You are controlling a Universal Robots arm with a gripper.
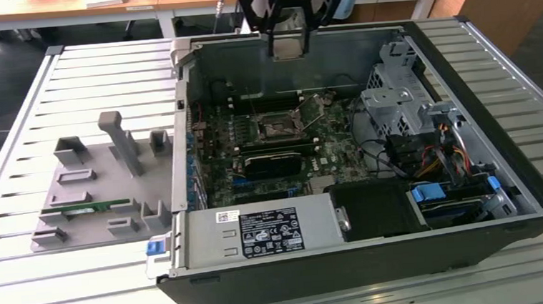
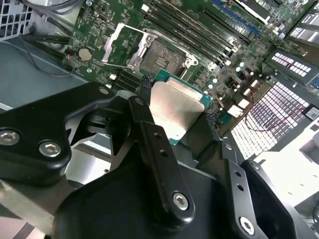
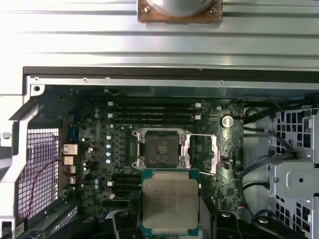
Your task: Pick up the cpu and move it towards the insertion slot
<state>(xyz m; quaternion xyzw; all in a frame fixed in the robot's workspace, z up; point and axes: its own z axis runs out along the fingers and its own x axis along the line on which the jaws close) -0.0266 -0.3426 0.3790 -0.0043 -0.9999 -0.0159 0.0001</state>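
The gripper [image 2: 174, 107] pinched the cpu [image 2: 175, 110] between its fingers. It hung above the motherboard [image 3: 99, 149], apart from the open insertion slot [image 3: 160, 148].

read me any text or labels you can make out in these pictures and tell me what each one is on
Nothing can be read.
Black label on the power supply: print and symbols, too small.
Small white sticker beside it: too small.
The cpu held by the gripper: faint lines of print on its lid, too blurred.
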